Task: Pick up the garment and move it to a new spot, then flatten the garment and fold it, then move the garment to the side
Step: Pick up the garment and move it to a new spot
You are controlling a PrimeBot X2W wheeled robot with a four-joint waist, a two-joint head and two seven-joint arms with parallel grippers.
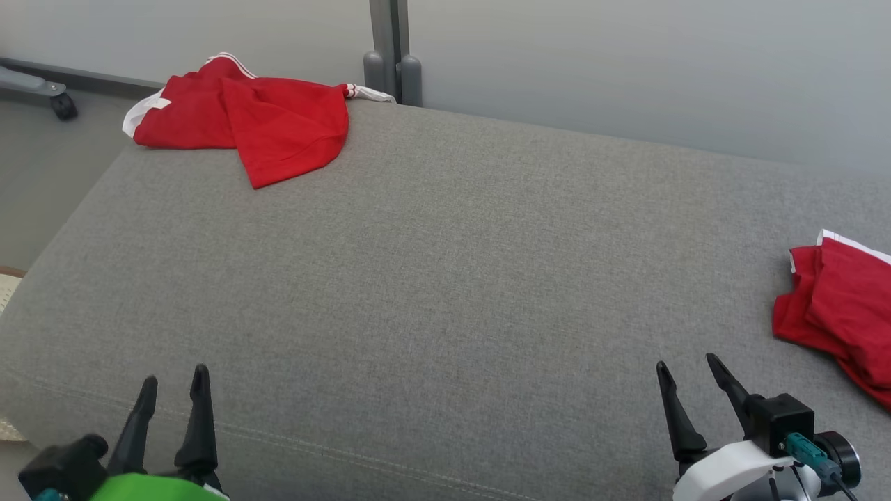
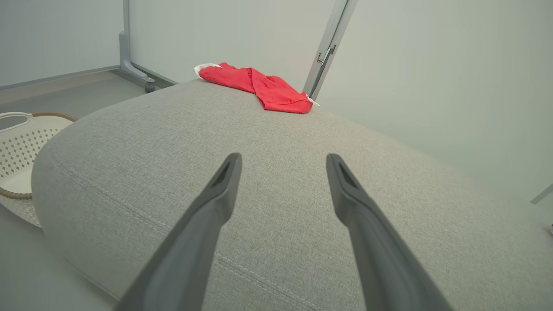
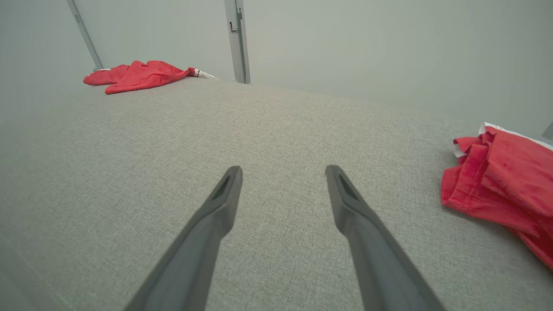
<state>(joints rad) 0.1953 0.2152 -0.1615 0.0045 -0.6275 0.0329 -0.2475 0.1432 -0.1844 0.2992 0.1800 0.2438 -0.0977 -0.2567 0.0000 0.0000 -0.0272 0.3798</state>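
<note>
A red garment with white trim lies at the far left corner of the grey padded surface, partly folded over itself. A second red garment lies folded at the right edge, near the right gripper but not touching it. The left gripper hovers over the near edge. Both grippers have their fingers spread apart and hold nothing.

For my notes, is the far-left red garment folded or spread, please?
Roughly folded: the red garment shows one layer lapped over another.
</note>
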